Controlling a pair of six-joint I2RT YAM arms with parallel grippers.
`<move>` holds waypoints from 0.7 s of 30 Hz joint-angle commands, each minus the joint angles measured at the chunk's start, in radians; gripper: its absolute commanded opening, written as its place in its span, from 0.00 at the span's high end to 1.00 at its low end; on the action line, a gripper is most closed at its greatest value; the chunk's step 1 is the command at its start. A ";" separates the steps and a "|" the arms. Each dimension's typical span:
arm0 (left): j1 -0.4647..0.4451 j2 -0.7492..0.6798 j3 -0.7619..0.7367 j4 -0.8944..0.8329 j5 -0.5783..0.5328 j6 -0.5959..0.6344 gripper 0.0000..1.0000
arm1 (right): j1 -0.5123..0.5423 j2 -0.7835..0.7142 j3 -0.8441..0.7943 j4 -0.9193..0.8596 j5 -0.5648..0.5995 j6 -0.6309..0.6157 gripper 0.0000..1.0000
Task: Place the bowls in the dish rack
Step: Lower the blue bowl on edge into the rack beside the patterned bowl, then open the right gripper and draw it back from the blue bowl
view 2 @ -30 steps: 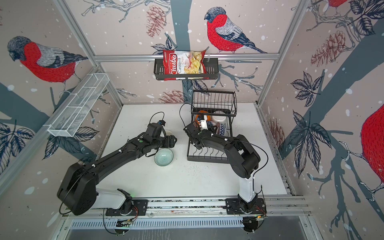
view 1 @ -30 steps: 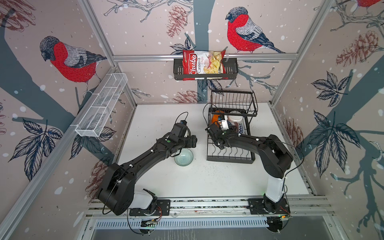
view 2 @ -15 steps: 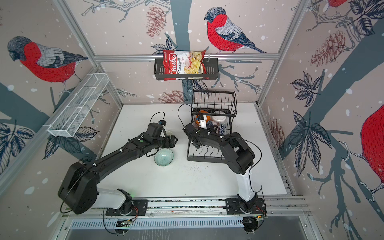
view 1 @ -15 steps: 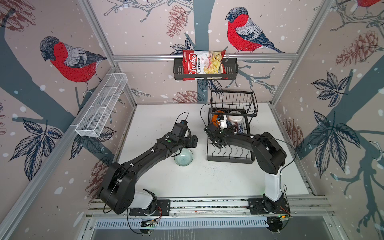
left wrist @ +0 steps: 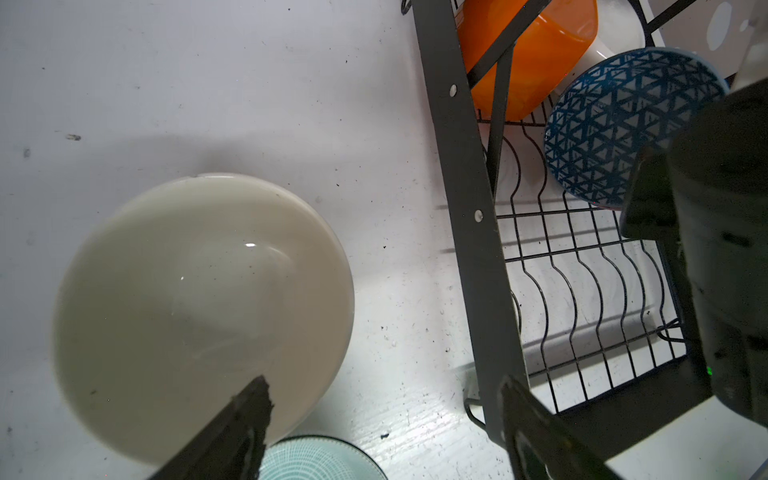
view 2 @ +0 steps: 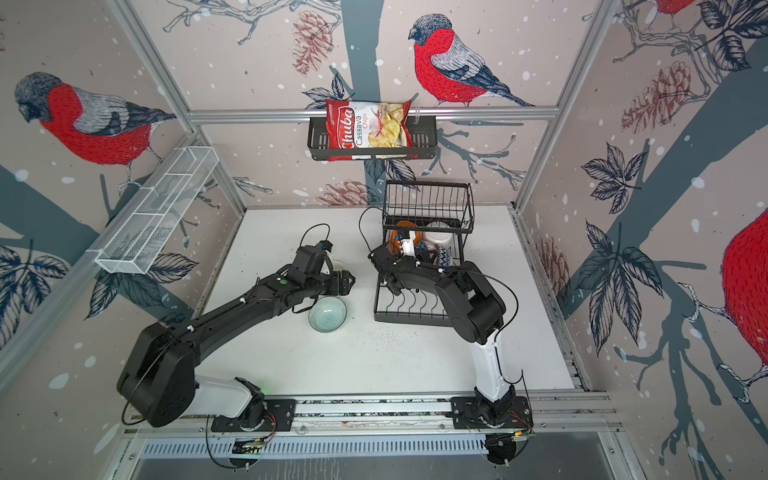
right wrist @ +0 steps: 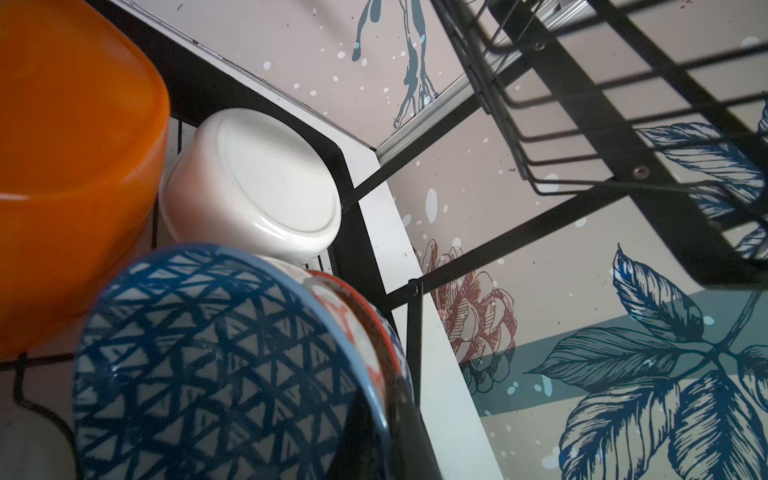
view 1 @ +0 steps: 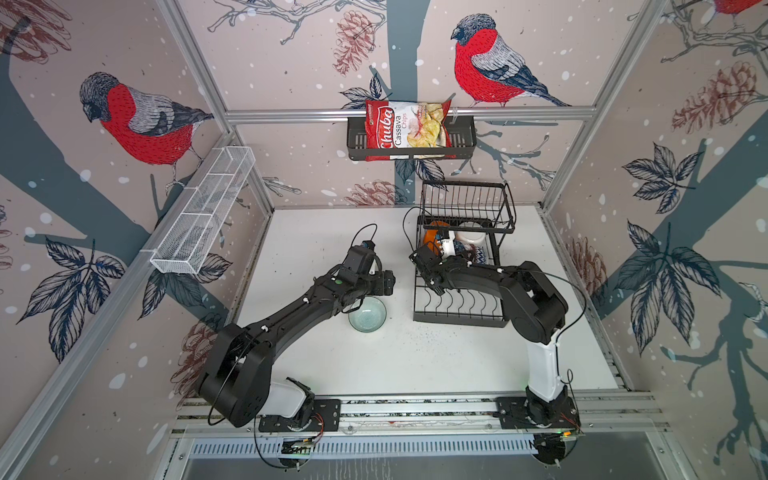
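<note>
The black wire dish rack stands right of centre. Its back half holds an orange bowl, a white bowl, an orange-red patterned bowl and a blue patterned bowl. My right gripper is shut on the blue bowl's rim. A cream bowl and a pale teal bowl sit on the table left of the rack. My left gripper hangs open above the cream bowl's edge, holding nothing.
A black wall basket with a chips bag hangs on the back wall. A white mesh tray is fixed to the left wall. The rack's raised basket tier overhangs the stored bowls. Its front dividers hold nothing.
The right arm's elbow has swung slightly left while its gripper stays on the blue bowl. The left arm has not moved.
</note>
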 commanded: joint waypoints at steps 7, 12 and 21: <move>0.001 0.011 0.002 0.032 0.011 0.013 0.14 | -0.002 0.029 0.032 0.011 0.031 -0.010 1.00; 0.001 0.014 0.002 0.034 0.016 0.013 0.15 | 0.007 0.039 0.050 -0.023 0.006 0.025 1.00; 0.001 0.013 -0.003 0.031 0.010 0.014 0.14 | 0.029 0.058 0.086 -0.146 -0.055 0.152 0.93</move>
